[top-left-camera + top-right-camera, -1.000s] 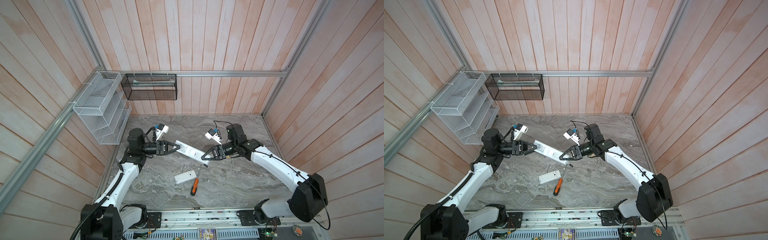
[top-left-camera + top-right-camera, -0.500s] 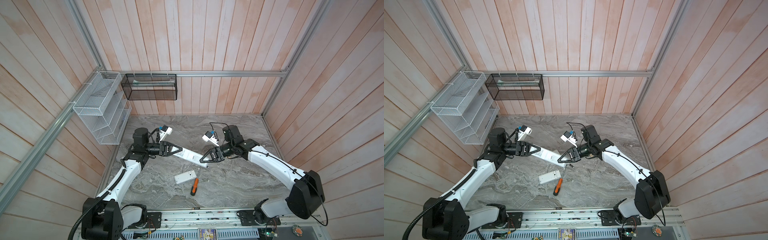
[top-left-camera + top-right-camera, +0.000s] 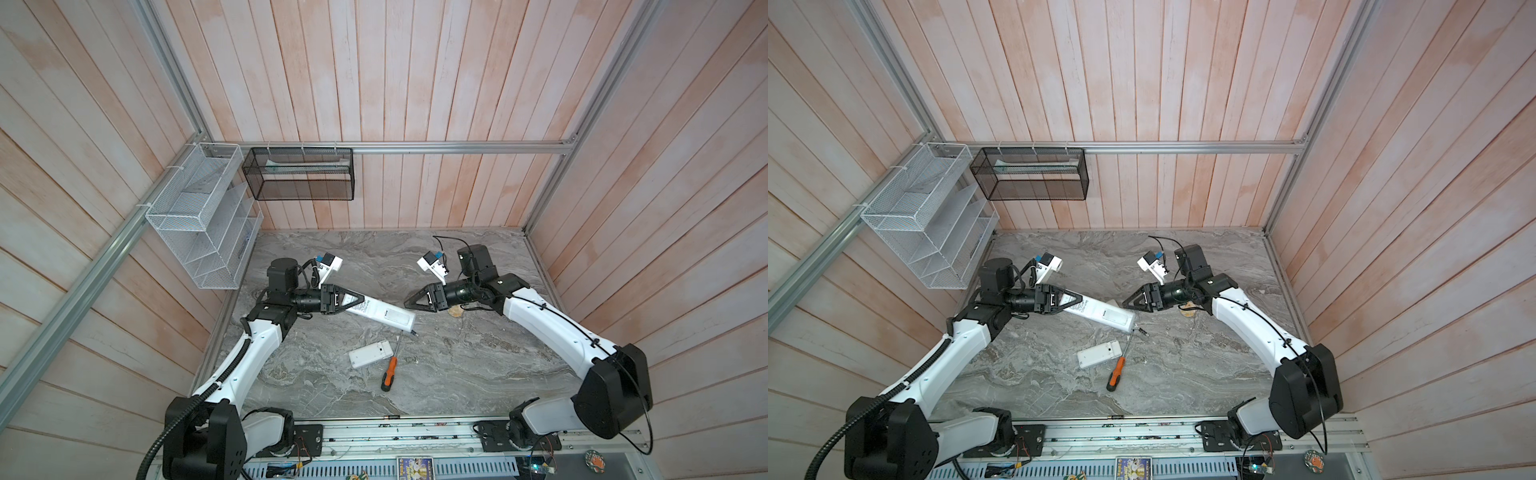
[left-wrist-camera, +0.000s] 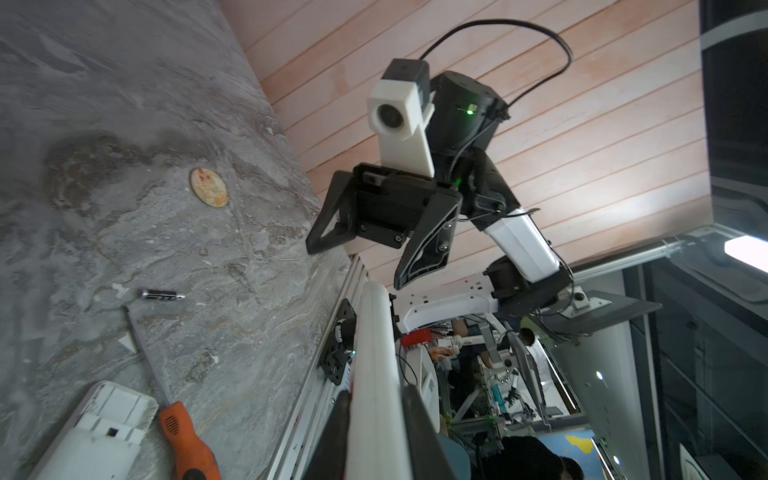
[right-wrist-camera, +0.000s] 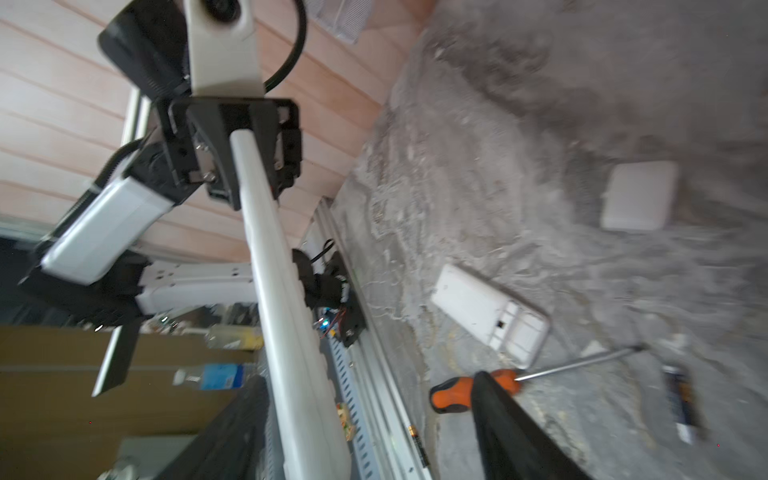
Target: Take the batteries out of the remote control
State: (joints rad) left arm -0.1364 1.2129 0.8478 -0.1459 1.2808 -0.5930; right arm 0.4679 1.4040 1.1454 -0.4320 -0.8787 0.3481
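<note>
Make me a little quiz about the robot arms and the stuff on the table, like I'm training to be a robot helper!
1. True or false: the right fingers are shut on the long white remote.
2. What lies beside the small white remote? A) spoon B) orange-handled screwdriver C) scissors
3. Fill in: a loose battery lies on the table near the screwdriver's metal ____.

Key
1. False: they stand open; the left fingers hold it.
2. B
3. tip
</note>
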